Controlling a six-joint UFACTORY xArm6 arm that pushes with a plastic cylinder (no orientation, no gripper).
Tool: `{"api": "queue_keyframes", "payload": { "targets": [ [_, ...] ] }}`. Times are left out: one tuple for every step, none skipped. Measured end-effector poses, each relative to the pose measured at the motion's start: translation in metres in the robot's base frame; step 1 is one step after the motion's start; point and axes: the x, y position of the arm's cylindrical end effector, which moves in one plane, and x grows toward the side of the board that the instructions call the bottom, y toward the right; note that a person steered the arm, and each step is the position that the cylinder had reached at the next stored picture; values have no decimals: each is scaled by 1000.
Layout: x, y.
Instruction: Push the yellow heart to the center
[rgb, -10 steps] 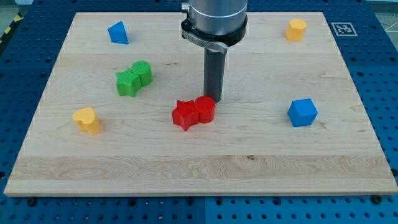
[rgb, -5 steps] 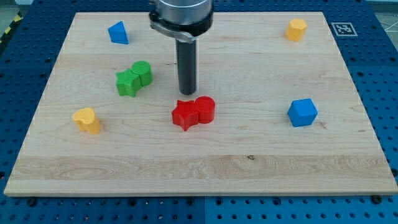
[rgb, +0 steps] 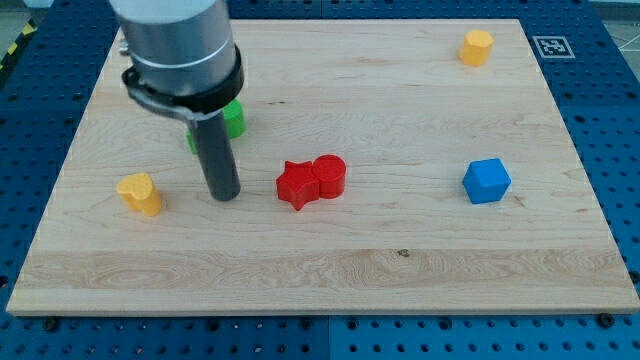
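The yellow heart (rgb: 140, 193) lies near the board's left edge, below the middle height. My tip (rgb: 224, 196) rests on the board to the heart's right, a clear gap between them. A red star (rgb: 296, 184) and a red cylinder (rgb: 329, 176) touch each other near the board's centre, to the right of my tip. The arm body hides most of the green blocks (rgb: 233, 118) and the blue block at the view's top left.
A yellow hexagonal block (rgb: 477, 46) stands at the top right. A blue cube (rgb: 486, 181) sits at the right. The wooden board (rgb: 400, 270) lies on a blue perforated table.
My tip has moved left and toward the view's bottom, from just above the red blocks to between the yellow heart and the red star. No block has moved.
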Motion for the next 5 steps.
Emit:
{"api": "queue_keyframes", "payload": {
  "targets": [
    [24,-9],
    [44,-34],
    [50,-70],
    [40,-95],
    [29,-98]
  ]
}}
